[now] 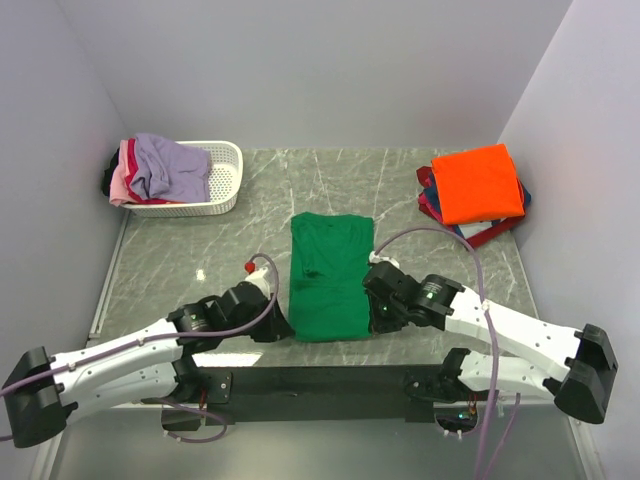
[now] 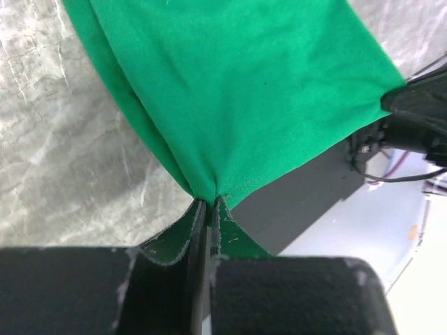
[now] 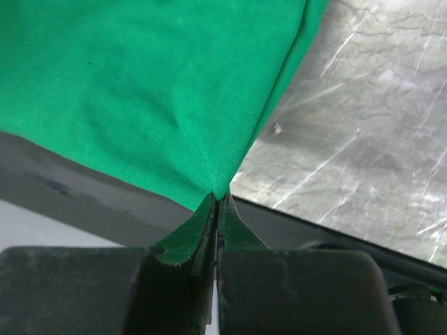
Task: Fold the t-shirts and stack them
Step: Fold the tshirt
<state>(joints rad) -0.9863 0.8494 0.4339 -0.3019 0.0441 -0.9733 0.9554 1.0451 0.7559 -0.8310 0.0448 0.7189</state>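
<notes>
Two closed grips: left tool (image 2: 209,204) and right tool (image 3: 216,197) clamp one green t-shirt (image 1: 330,270).

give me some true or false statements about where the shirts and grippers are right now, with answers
1. The left gripper and the right gripper are each shut on a near corner of the green t-shirt. True.
2. An orange t-shirt tops the pile at the far right. True.
3. The white basket stands at the far left. True.
4. The basket is empty. False: it holds a lavender shirt and a pink shirt.
5. The green t-shirt lies on the pile. False: it lies mid-table, apart from the pile.
</notes>
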